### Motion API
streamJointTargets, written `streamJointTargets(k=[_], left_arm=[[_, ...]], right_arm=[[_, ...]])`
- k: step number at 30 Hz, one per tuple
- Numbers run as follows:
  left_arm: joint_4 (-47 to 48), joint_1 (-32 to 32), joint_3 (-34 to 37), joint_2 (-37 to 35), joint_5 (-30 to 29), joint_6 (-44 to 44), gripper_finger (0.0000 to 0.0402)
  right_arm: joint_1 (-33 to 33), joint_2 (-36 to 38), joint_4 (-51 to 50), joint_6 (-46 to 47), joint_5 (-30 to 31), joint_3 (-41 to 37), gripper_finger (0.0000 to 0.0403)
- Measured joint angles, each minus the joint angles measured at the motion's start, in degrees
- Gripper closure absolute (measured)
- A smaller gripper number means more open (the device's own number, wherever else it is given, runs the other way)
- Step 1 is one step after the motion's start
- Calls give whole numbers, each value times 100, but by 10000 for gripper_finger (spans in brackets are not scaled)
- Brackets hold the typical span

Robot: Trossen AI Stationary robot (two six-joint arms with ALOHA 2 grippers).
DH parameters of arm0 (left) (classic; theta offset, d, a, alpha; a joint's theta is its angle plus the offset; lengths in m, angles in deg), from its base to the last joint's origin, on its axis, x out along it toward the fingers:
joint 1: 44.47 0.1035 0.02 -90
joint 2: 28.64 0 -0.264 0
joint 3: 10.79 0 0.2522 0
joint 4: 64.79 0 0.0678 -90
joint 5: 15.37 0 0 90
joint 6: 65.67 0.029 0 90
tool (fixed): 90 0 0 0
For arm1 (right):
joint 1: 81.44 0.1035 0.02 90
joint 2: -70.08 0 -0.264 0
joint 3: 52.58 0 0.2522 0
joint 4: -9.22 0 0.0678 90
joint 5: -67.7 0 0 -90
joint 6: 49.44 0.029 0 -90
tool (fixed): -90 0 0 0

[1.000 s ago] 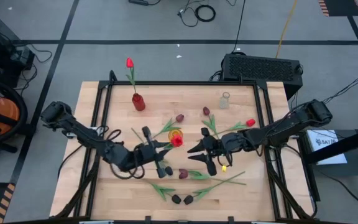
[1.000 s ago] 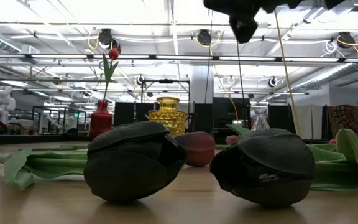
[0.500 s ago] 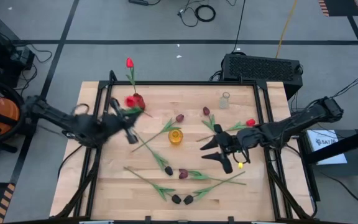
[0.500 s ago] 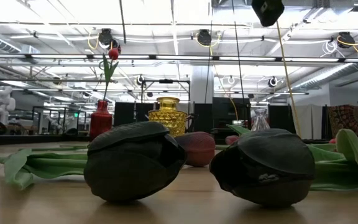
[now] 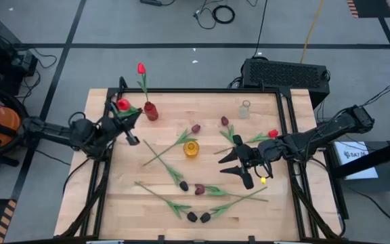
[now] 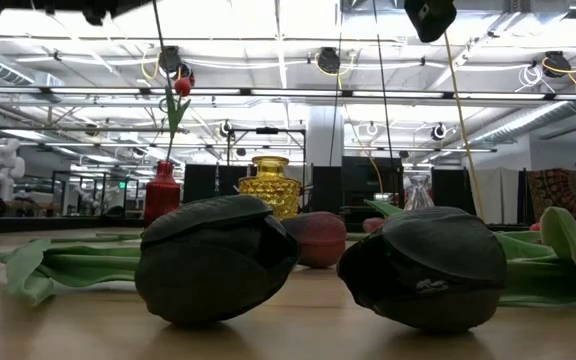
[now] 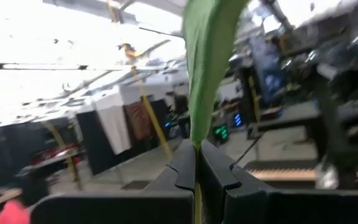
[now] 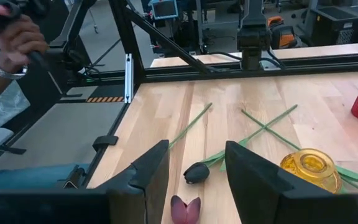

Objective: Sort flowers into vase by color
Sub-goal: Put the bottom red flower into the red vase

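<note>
Left gripper [image 5: 122, 119] clamped on a red tulip [image 5: 122, 104] stem beside the red vase [image 5: 151, 111]; right gripper [image 5: 230, 164] parted, empty, over the table [image 5: 283, 203].

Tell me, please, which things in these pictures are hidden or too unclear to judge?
- Left gripper's fingers: low view, outside the picture.
- Red tulip's head: left wrist view, mostly outside the picture; only a bit of it shows.
- Clear vase: low view, partly hidden behind a black tulip head.
</note>
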Motion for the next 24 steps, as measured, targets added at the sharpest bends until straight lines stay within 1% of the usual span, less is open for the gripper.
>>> streamJointTargets(k=[4, 7, 13, 20, 24], left_arm=[[14, 513, 227, 1, -11, -66, 399], [-17, 936, 379, 9, -161, -451, 399], [-33, 1598, 397, 59, -124, -551, 399], [-30, 2224, 397, 197, -12, -1373, 399], [-30, 2416, 397, 408, 9, -1608, 399]], right_arm=[[-7, 0, 1, -1, 86, -1, 255], [-9, 0, 4, -34, 203, -1, 255], [-17, 0, 3, -176, 203, -1, 255], [-17, 0, 5, -151, 203, -1, 255], [-17, 0, 5, -145, 201, -1, 255]])
